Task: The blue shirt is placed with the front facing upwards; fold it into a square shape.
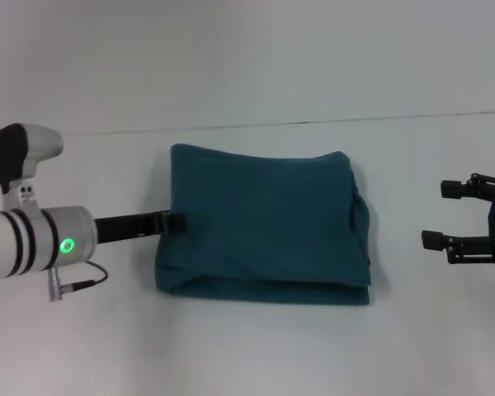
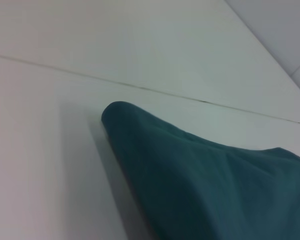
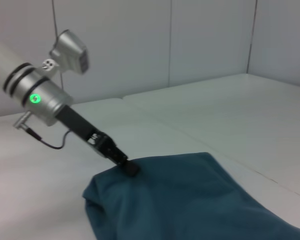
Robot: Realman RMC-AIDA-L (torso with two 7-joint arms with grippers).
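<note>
Fingers of the left gripper (image 1: 175, 220) pressed against the left edge of the blue shirt (image 1: 264, 223); closed on the cloth. Shirt lying folded into a rough rectangle at the middle of the white bench (image 1: 256, 355), no lettering showing. Right gripper (image 1: 450, 216) hovering well apart off the shirt's right side, fingers spread wide, holding nothing.

You see the folded dark teal-blue shirt (image 1: 264, 223) as soft matt cloth, lightly creased. The white table (image 1: 256, 355) looks smooth, faintly sheened. The left arm's silver cylinder (image 1: 33, 241) reads as satin metal, its gripper (image 1: 172, 221) matt black.
</note>
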